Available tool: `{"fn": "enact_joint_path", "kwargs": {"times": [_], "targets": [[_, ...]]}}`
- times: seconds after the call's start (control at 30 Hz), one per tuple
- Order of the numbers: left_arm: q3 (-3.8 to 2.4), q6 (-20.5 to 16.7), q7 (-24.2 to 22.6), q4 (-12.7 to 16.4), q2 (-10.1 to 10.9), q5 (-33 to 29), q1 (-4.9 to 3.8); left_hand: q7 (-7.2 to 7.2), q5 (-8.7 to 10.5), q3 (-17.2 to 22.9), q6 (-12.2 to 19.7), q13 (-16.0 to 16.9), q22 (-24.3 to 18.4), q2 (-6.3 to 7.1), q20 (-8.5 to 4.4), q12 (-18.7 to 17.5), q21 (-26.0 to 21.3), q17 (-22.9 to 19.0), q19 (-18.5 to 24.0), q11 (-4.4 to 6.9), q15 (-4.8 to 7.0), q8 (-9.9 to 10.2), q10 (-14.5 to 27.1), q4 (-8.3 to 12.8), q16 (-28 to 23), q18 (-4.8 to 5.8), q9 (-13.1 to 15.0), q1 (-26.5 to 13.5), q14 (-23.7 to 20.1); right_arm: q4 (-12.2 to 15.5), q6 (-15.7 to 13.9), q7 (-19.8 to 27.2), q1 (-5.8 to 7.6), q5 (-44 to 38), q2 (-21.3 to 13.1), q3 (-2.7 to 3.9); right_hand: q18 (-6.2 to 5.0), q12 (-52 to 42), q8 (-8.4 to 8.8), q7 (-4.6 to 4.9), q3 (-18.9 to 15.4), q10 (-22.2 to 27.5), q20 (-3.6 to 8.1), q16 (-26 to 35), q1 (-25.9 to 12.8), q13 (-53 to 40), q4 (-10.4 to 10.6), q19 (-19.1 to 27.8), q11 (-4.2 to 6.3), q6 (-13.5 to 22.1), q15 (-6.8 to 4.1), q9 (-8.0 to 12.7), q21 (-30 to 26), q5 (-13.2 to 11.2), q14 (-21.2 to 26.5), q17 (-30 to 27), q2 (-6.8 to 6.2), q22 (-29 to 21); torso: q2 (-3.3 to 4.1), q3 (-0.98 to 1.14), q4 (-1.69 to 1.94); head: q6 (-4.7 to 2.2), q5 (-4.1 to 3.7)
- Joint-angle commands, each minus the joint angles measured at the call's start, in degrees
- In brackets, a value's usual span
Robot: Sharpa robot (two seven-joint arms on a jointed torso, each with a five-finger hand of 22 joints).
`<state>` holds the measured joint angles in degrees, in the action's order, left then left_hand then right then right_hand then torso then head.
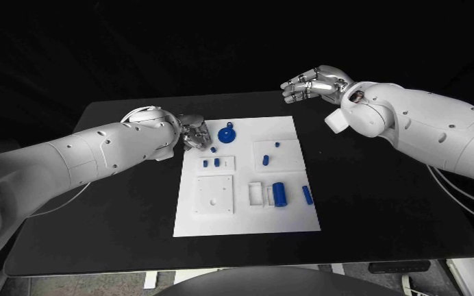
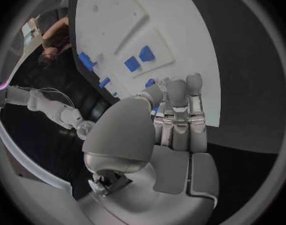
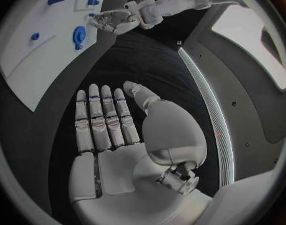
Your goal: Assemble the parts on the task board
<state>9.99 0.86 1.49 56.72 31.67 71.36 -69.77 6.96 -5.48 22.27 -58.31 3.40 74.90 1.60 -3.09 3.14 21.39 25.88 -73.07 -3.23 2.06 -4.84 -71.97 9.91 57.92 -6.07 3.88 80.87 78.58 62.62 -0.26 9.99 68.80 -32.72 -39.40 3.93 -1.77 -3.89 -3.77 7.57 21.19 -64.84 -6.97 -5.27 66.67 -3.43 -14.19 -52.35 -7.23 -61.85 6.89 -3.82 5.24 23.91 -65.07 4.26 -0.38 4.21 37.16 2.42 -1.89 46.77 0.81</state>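
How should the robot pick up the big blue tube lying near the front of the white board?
Probably across the middle of the big blue cylinder, pinching its long sides from straight above. It lies flat on the task board with its length running front to back, a white block close on one side and a thinner blue stick on the other, so fingers must slip in narrowly.

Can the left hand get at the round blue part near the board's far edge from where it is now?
Probably yes. The left hand sits at the task board's far left corner, right beside the round blue part, with nothing standing between them. The right hand hovers well off the board.
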Motion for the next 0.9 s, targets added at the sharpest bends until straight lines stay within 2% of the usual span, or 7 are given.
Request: {"fn": "enact_joint_path", "kwargs": {"times": [0.03, 0.17, 0.3, 0.4, 0.63, 0.77, 0.9], "targets": [[-0.18, -7.5, -2.5, 0.0, 0.9, -5.3, -0.09, -0.01, 0.35, -0.8, -2.3, 0.1, 0.9, 0.20, 0.02, 0.5, -0.1, -0.4, 0.9, 0.18, 0.08, 0.0, -1.1, -0.3, -1.1, -0.69, -0.1, -0.8, -1.3, -0.2, -2.6, 0.3, -0.05, -13.5, -0.1, 0.05, -1.05, 0.4, 0.11, 0.24, 0.6, -0.8, 1.46, -1.0, 1.2, 0.1, -1.2, -3.4, 0.50, -0.7, -1.54, 0.0, 1.5, -1.0, -3.8, 0.6, -0.20, 0.3, -0.11, 0.09, 0.03, -0.61, 0.03], [-0.80, -11.8, -4.6, 0.5, 2.5, -13.5, -0.58, -0.18, 0.71, -2.8, -4.0, 0.1, -0.2, 0.68, 0.27, 0.6, -2.3, -1.8, 3.1, 0.16, -0.18, 0.8, -1.0, -0.8, -4.4, -0.04, -0.1, -1.5, -3.9, -0.3, -4.8, 0.1, -0.09, -24.1, -0.1, 0.05, -2.05, 0.3, 0.08, 0.13, -0.6, -3.6, 5.05, -4.3, 3.8, 0.0, -2.2, -11.2, 1.87, -1.1, -5.06, 0.0, 5.7, -2.9, -12.6, 3.0, -0.55, 1.8, -0.18, 0.18, 0.04, -1.14, 0.02], [-1.24, -14.1, -6.9, 2.1, 4.4, -21.4, -1.55, -0.34, 0.92, -5.2, -4.2, 0.1, -2.2, 0.50, 0.10, 0.6, -4.4, -2.6, 2.1, 0.44, -0.06, 1.1, -1.6, -1.8, -6.3, 0.60, -0.1, -2.3, -2.9, 0.0, -6.6, -0.5, -0.18, -33.5, -0.1, 0.05, -2.38, 0.5, 0.03, -0.39, -2.9, -5.8, 7.73, -7.1, 5.6, 0.1, -2.1, -16.3, 2.95, -2.2, -7.14, 0.0, 10.1, -4.4, -18.8, 5.8, -0.79, 4.0, -0.17, 0.07, 0.12, -1.65, 0.02], [-1.48, -14.2, -9.4, 4.0, 6.1, -28.4, -2.53, -0.29, 0.77, -6.9, -3.9, 0.1, -4.1, 0.26, 0.28, 0.6, -6.6, -3.6, 2.3, 0.25, -0.24, 1.1, -1.3, -2.9, -9.0, 0.98, -0.1, -2.8, -3.7, 0.4, -7.8, -1.5, -0.38, -40.5, 0.0, 0.05, -2.78, 0.5, 0.15, -0.74, -4.4, -6.5, 8.95, -9.2, 6.3, 0.1, -2.0, -18.6, 3.40, -3.1, -7.96, 0.1, 13.2, -4.9, -21.6, 8.8, -0.80, 5.8, -0.30, 0.09, 0.26, -1.89, 0.13], [-1.67, -10.8, -13.2, 7.9, 9.0, -40.0, -4.44, 0.05, 1.00, -9.5, -3.5, 0.0, -12.1, -0.61, 1.33, 0.5, -14.4, -9.6, 3.4, -0.27, -1.31, 1.1, -0.2, -4.1, -24.3, 1.47, -0.1, -1.7, -3.3, 1.2, -9.1, -4.2, -1.06, -51.8, 0.5, 0.04, -4.71, 0.5, 0.22, -1.30, -5.4, -7.0, 9.88, -26.3, 6.2, 0.1, -2.1, -21.3, 3.83, -4.3, -8.72, 0.1, 21.9, -5.9, -20.9, 21.3, -0.79, 12.0, -0.67, -0.01, 0.44, -2.12, 0.48], [-1.71, -9.9, -14.8, 10.4, 10.3, -46.0, -5.06, -0.31, 1.36, -10.4, -2.1, 0.0, -17.9, -0.62, 3.68, 0.3, -18.1, -13.8, 9.4, -1.71, -3.93, 1.2, 4.2, -5.4, -36.3, 2.33, -0.2, -2.7, -8.7, 1.9, -8.9, -7.0, -1.76, -57.8, 1.3, 0.02, -6.22, 0.5, 0.20, -1.50, -4.2, -5.5, 9.28, -31.9, 5.2, 0.1, -2.0, -21.1, 3.66, -4.1, -8.59, 0.1, 26.6, -7.1, -20.9, 26.7, -0.82, 16.0, -0.83, -0.08, 0.50, -2.21, 0.75], [-1.72, -9.5, -15.5, 12.1, 10.9, -49.2, -5.25, -0.76, 1.28, -12.0, -0.6, 0.0, -26.7, -0.46, 5.93, 0.4, -17.9, -17.2, 13.4, -2.10, -5.86, 1.2, 7.1, -6.2, -47.4, 2.21, -0.1, -2.6, -8.6, 2.5, -8.0, -8.9, -2.45, -61.7, 2.0, -0.12, -6.84, 0.5, 0.19, -1.63, -3.6, -3.7, 8.94, -35.7, 4.5, 0.1, -2.0, -21.6, 3.22, -4.0, -8.28, 0.1, 27.9, -7.9, -20.2, 29.5, -1.27, 17.4, -0.73, -0.13, 0.61, -2.26, 0.76]]}}
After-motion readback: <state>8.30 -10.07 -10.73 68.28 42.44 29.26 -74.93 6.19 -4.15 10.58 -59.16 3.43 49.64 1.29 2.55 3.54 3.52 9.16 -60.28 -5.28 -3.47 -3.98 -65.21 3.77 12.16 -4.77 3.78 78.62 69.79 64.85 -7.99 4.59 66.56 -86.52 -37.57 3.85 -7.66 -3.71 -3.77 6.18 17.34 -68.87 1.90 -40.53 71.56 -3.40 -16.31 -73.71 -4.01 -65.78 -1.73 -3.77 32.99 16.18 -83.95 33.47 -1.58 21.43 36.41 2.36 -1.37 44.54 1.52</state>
